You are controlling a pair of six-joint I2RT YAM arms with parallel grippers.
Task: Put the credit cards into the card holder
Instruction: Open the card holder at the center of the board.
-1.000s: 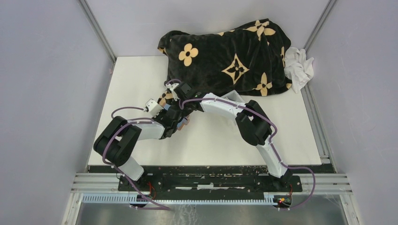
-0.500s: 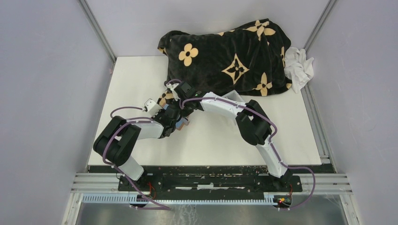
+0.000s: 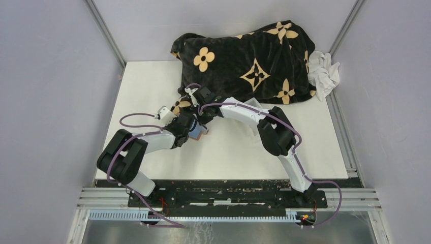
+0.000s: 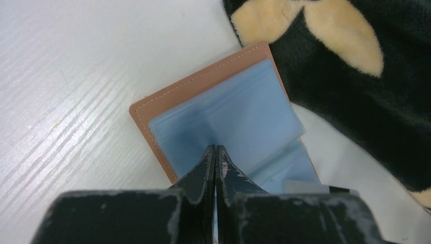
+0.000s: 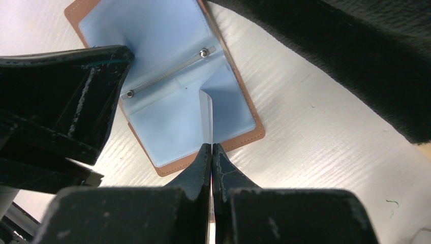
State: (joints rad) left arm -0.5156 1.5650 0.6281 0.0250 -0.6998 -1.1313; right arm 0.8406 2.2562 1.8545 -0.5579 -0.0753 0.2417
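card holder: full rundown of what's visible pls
The card holder lies open flat on the white table, beside the black blanket. Tan stitched leather-like cover, pale blue clear plastic sleeves inside, joined at a spine strip with two metal rivets. The left gripper is shut on a sleeve, the right gripper on a credit card held on edge.

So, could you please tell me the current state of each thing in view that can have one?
card holder: open, lying flat, sleeves facing up.
left gripper: shut, pinching a clear sleeve.
right gripper: shut on a credit card held on edge.
patterned blanket: crumpled in a heap.
white cloth: bunched up beside the blanket.
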